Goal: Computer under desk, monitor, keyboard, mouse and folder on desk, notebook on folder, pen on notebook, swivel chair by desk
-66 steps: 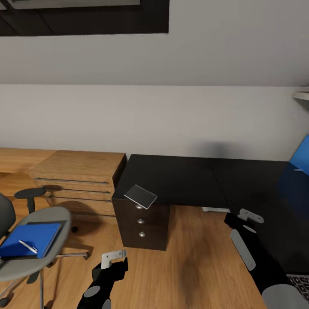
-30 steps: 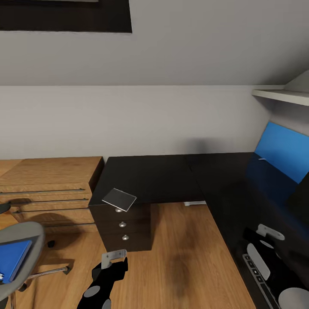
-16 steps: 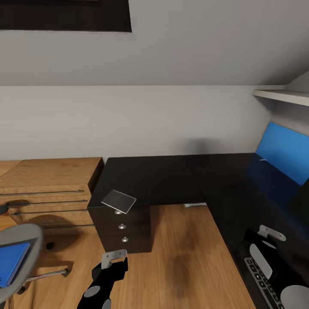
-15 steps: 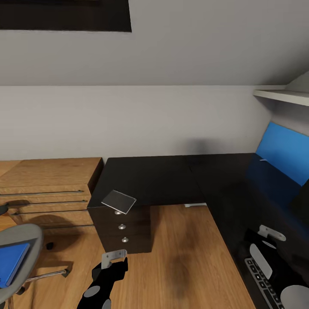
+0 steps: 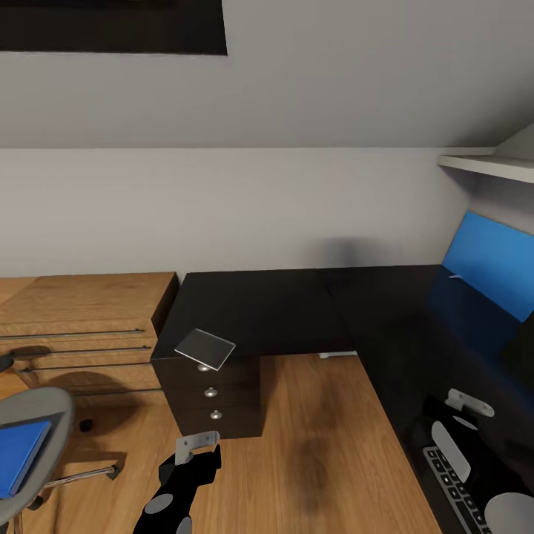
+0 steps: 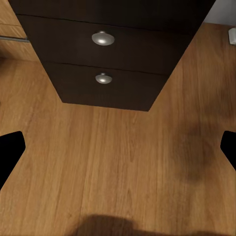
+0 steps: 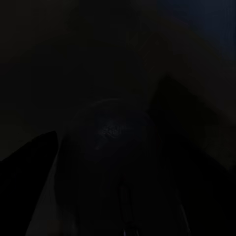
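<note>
The black L-shaped desk (image 5: 267, 308) runs along the wall and down the right side. On it at the right stands a plain blue panel, with the keyboard (image 5: 451, 480) near the lower right corner. A thin grey pad (image 5: 205, 347), perhaps the notebook, lies on the desk's near corner. At the lower left is the grey swivel chair (image 5: 33, 415), the blue folder (image 5: 18, 454) on its seat. My left gripper (image 5: 197, 443) hangs open over the floor. My right gripper (image 5: 466, 404) is over the desk; in the dim right wrist view the mouse (image 7: 110, 147) sits between its fingers.
A black drawer unit (image 5: 215, 400) with round knobs (image 6: 102, 38) stands under the desk's corner. A wooden dresser (image 5: 81, 326) lines the wall at left. A white shelf (image 5: 486, 165) hangs above the blue panel. Wooden floor (image 5: 311, 445) lies between chair and desk.
Since the earliest frame the camera has swung right, bringing the blue panel and keyboard into view and pushing the chair to the edge. Over the last half second nothing has visibly moved.
</note>
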